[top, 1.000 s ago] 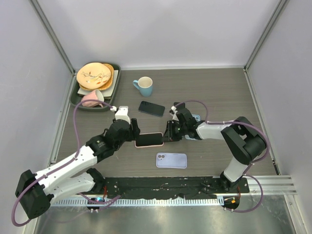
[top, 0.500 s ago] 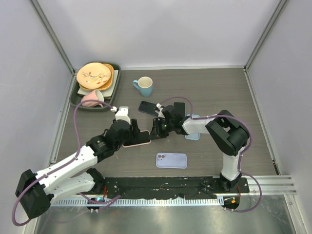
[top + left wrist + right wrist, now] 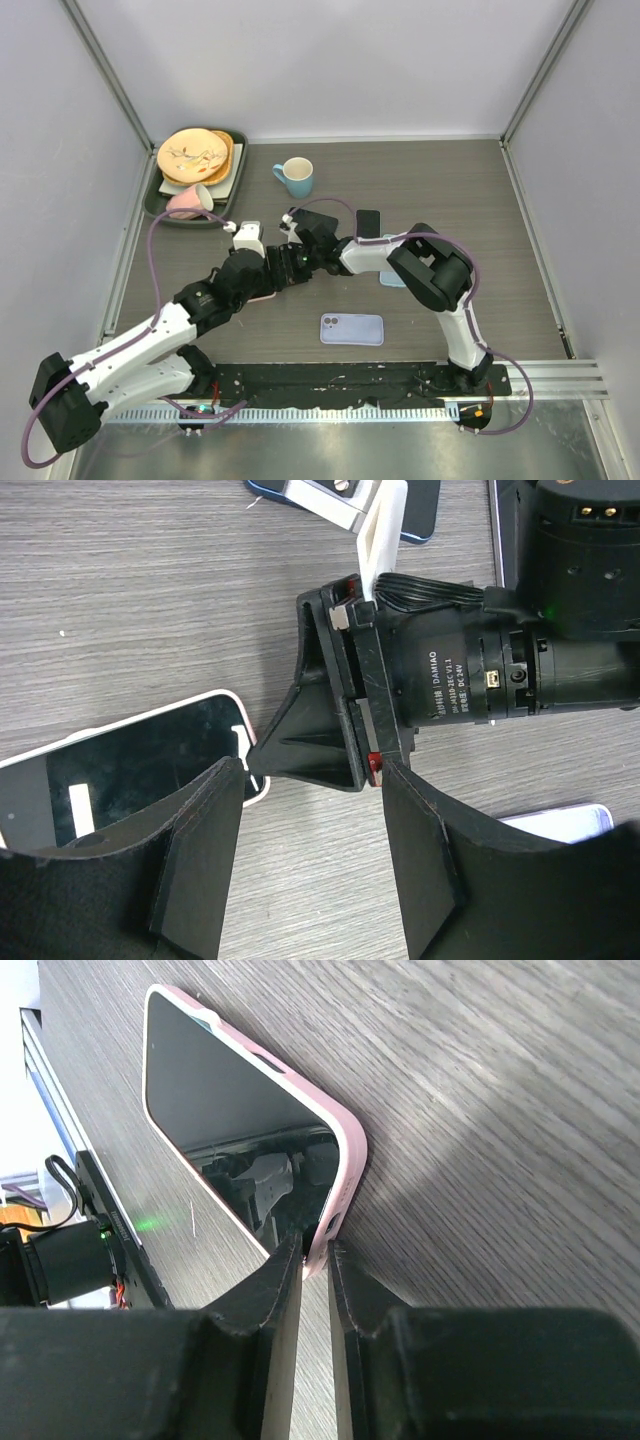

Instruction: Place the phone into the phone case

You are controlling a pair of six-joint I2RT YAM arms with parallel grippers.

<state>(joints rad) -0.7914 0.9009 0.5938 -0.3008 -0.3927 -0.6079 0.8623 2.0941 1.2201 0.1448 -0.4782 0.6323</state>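
Overhead, pink-cased phone (image 3: 235, 1110) mostly hidden beneath the left hand (image 3: 315, 775).

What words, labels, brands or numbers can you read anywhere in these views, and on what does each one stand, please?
"DAMIAO": white print on the black cylindrical motor housing of the right arm, seen in the left wrist view.
Smaller white print beside that word: too small to read.
Dark-screened smartphone in the pink case: no text shows.
Blue ceramic mug: no text shows.
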